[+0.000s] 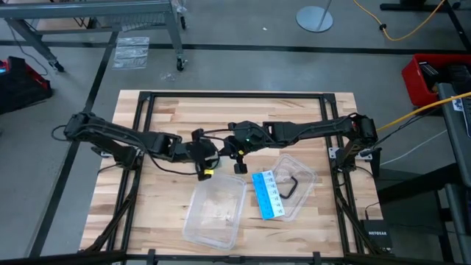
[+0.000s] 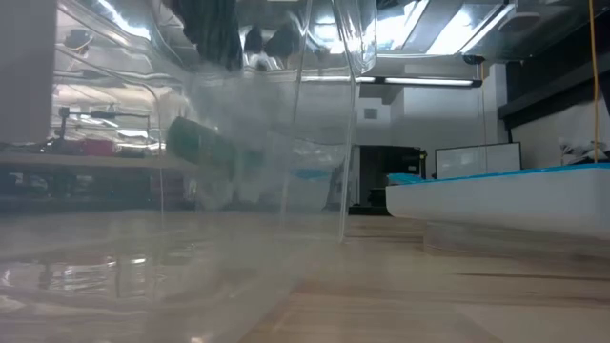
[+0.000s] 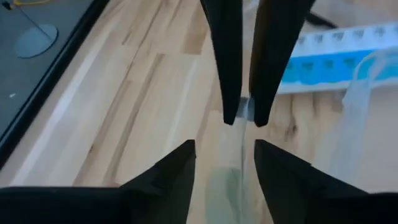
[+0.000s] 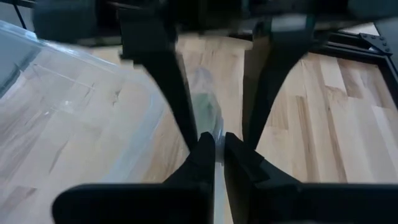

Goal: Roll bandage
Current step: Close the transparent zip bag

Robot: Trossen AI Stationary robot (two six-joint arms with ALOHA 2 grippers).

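Clear plastic tub point(image 1: 215, 212) beside blue-and-white pill organizer

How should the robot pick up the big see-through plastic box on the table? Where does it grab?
Probably by the rim. The clear rectangular plastic tub seems to lie open side up, too wide to straddle, with thin upright walls. Come straight down and pinch the wall nearest the arms, one finger inside, one outside. The open left end effector is closest.
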